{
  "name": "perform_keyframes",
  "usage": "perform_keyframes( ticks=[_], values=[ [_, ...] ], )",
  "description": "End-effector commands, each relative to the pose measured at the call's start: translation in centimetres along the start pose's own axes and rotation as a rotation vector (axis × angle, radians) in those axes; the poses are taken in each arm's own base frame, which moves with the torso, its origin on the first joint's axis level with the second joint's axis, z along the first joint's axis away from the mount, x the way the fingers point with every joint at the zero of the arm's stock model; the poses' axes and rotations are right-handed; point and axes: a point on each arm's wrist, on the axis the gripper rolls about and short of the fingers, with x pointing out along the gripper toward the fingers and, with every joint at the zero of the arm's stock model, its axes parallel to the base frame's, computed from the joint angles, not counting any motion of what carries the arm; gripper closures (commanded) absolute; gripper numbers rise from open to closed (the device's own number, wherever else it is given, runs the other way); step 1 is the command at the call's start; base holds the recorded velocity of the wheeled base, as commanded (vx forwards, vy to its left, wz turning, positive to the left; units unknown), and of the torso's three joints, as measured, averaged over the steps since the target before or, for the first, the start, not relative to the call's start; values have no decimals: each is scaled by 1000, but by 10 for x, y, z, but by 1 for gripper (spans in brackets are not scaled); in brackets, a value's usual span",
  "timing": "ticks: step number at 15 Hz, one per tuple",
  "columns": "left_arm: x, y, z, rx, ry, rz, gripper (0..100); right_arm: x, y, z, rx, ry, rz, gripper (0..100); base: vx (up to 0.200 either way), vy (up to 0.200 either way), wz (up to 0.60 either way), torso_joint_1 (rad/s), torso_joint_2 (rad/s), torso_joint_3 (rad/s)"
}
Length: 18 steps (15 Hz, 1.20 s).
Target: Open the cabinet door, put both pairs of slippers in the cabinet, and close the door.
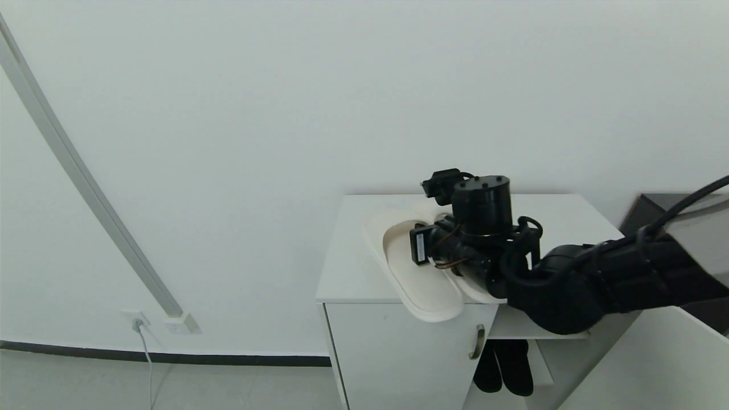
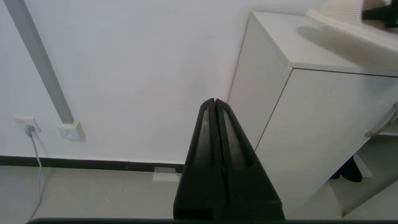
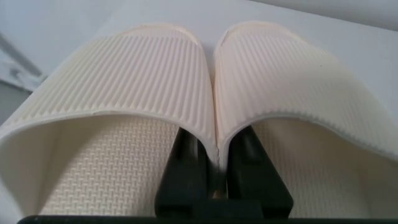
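My right pincer [image 3: 216, 163] clamps the cream slippers [image 1: 424, 287] by their touching inner edges, to carry both together; black pair [image 1: 508, 371] shelved at five o'clock. Left pincer [image 2: 215, 118] closed, empty.

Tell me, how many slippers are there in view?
4. Two cream slippers are held side by side above the cabinet top; two black slippers sit low inside it. More may be hidden inside.
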Motion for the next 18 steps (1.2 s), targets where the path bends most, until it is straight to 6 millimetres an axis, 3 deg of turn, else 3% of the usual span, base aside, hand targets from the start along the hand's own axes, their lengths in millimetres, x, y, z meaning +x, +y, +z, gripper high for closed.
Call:
perform_keyframes(
  ticks=[1, 4, 7, 14, 18],
  values=[
    [0, 0, 0, 0, 0, 0, 100, -55, -7, 18, 7, -31, 97, 100, 0, 0, 0, 0, 0, 0],
    [0, 0, 0, 0, 0, 0, 100, -89, -6, 6, 2, 6, 186, 100, 0, 0, 0, 0, 0, 0],
    [0, 0, 0, 0, 0, 0, 100, -102, -4, -3, 36, 1, 218, 100, 0, 0, 0, 0, 0, 0],
    [0, 0, 0, 1, 0, 0, 100, -103, 1, -11, 25, 18, 226, 100, 0, 0, 0, 0, 0, 0],
    [0, 0, 0, 1, 0, 0, 100, -104, 1, -11, 21, 21, 227, 100, -200, 0, 0, 10, 7, 2]
  ],
)
